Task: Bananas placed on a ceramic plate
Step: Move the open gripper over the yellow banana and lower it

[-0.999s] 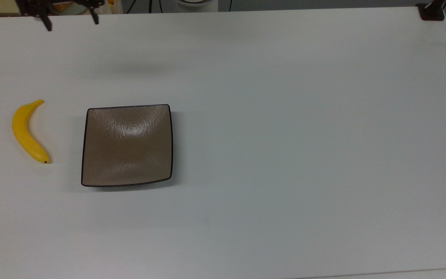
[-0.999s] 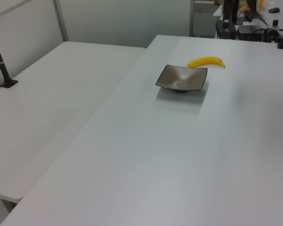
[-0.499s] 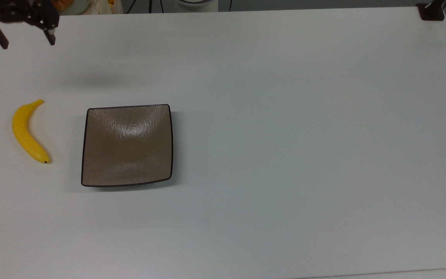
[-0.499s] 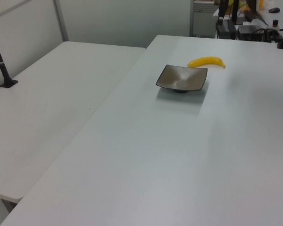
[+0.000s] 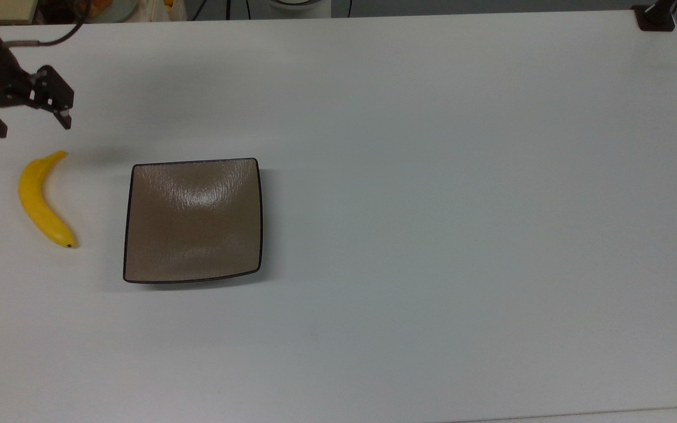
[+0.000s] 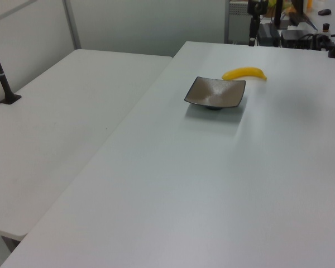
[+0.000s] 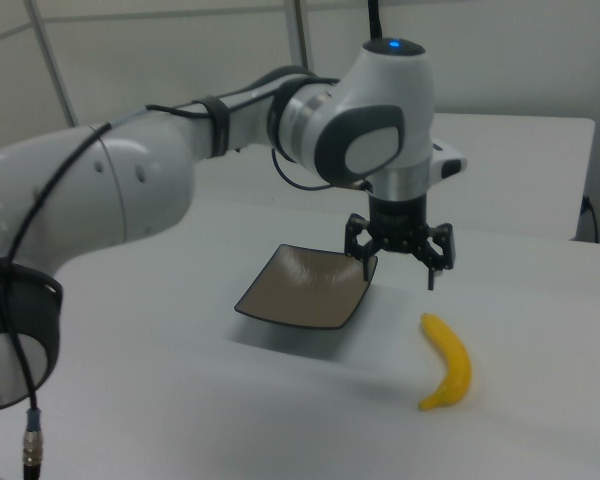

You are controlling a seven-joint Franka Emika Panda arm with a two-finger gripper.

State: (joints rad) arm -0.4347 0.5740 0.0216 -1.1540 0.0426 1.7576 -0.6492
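A yellow curved banana (image 5: 39, 202) lies on the white table at the top view's left, a short gap from the square taupe-brown ceramic plate (image 5: 194, 223), which has nothing on it. My gripper (image 5: 34, 129) hangs open just beyond the banana's stem end, with nothing between its fingers. In the right view the gripper (image 7: 400, 277) hovers above the table behind the banana (image 7: 450, 365), beside the plate's (image 7: 305, 287) far right corner. The left view shows the banana (image 6: 244, 73) just behind the plate (image 6: 215, 92).
A black clamp base (image 5: 656, 17) sits at the table's far right corner in the top view. Clutter and cables lie beyond the top edge. In the left view a second white table (image 6: 72, 111) adjoins on the left, with a black post (image 6: 3, 78).
In the top view my gripper has come down from the table's top edge and shifted left, now close to the banana's stem end. It stays open. Banana and plate have not moved.
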